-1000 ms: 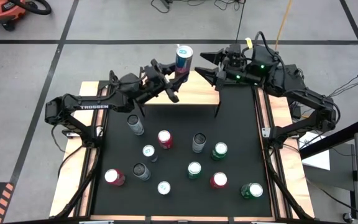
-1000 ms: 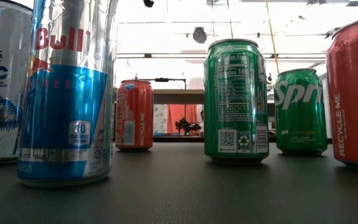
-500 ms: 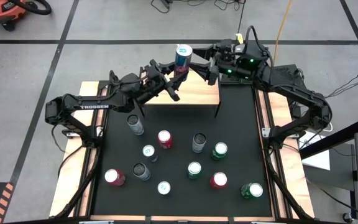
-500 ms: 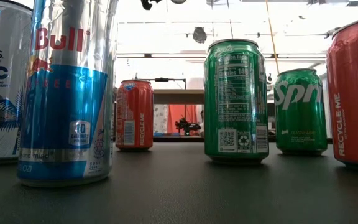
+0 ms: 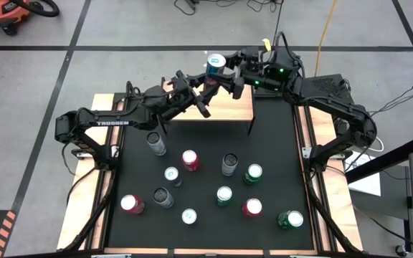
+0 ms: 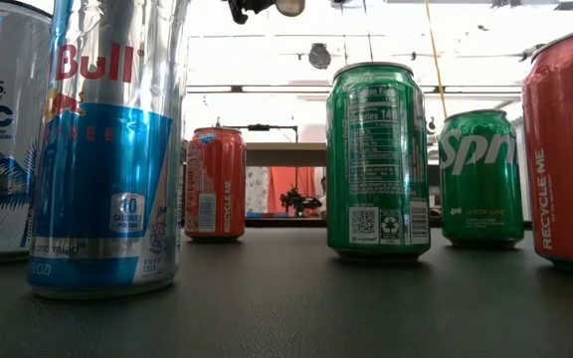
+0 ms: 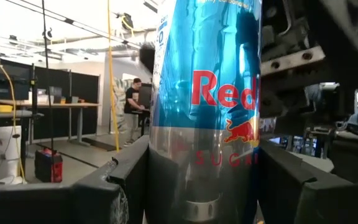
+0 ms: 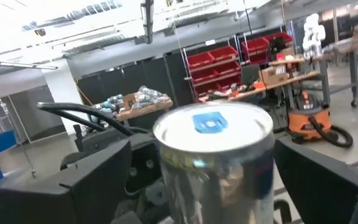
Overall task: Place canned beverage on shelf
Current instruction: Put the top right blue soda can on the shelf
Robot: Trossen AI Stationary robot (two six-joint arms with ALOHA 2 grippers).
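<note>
Seen from above: black tabletop (image 5: 264, 154) with about a dozen loose cans standing on its near half, and a small light-wood shelf (image 5: 221, 107) on thin black legs along the far edge. Held upright over the shelf's far edge, a tall blue-and-silver Red Bull Sugarfree can (image 5: 214, 66), clamped at its lower body by the left gripper (image 5: 208, 92); dark fingers (image 7: 126, 171) pressed on both sides of the can in the left wrist view. Arriving from the other side, the right gripper (image 5: 229, 72), fingers spread wide on either side of the can's top, not visibly touching it; silver lid with blue tab filling the right wrist view (image 8: 213, 127). Judged stage: a handover or two-armed steadying above the shelf, can not yet set down. Possible trouble: right fingers closing off-centre and knocking the tall, narrow can askew in the left grip; left fingers letting go before the other pair is firm, dropping it past the shelf's far edge to the floor; a tilted release toppling it on the board.
</note>
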